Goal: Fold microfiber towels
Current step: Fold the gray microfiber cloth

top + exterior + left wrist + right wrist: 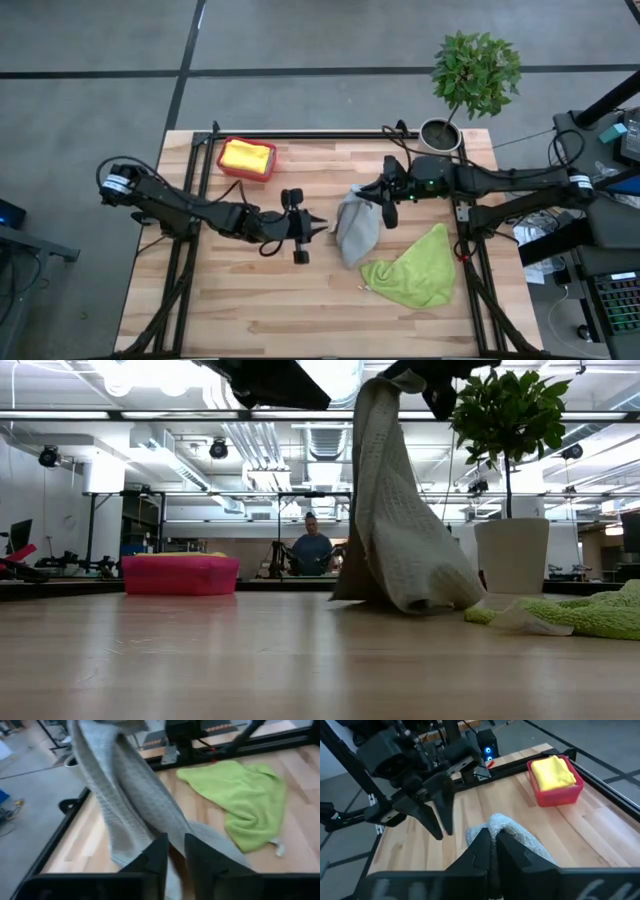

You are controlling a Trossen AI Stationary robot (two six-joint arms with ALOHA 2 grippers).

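Observation:
A grey towel [356, 230] hangs from my right gripper [370, 191] near the table's middle. Its lower end [425, 595] rests crumpled on the wood. My right gripper [493, 845] is shut on it. My left gripper [318, 228] hovers just left of the towel, pointing at it. Its fingers [159, 856] stand a little apart, open, with nothing between them. A lime green towel [414, 268] lies crumpled at the near right. A yellow towel [247, 155] lies in the pink-red bin [226, 166] at the far left. My right gripper pinches a bunched part of the grey towel's upper end [501, 824] between its two fingers; a lump of cloth bulges past the fingertips. The fingers come nearly level from the table's right side. The towel hangs slack below them [385, 480], its lower end on the table.
A potted plant [470, 75] stands at the far right corner. A black frame rail [300, 134] runs along the far edge. Bare wood lies along the near edge and at the left. A person [312, 550] sits in the room beyond the table.

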